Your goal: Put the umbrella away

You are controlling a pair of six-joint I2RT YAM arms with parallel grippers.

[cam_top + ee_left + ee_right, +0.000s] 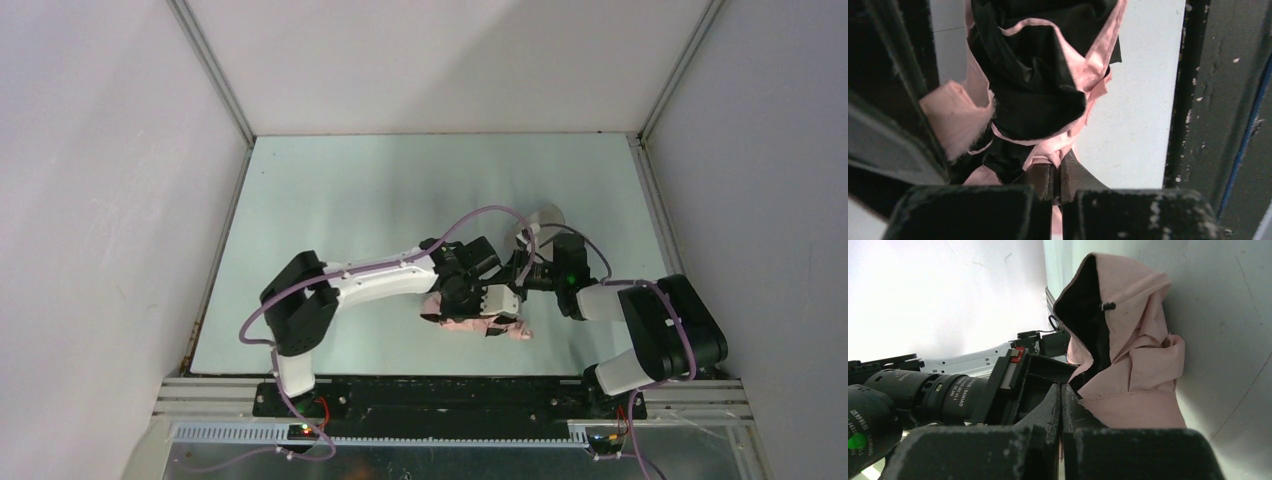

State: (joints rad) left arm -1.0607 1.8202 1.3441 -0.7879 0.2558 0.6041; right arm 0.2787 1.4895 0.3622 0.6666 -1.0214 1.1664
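The left gripper [1058, 176] has its jaws pinched tight on a pink edge of the umbrella [1096, 56], whose crumpled salmon fabric and dark lining bunch up just ahead of its fingertips. The right gripper [1061, 405] is likewise closed, with a sliver of pink caught between its fingers. The rest of the canopy is heaped just beyond them on the table [350, 190].

Bright even light, soft shadows; wrist views darker, foreground blurred, perhaps backlit
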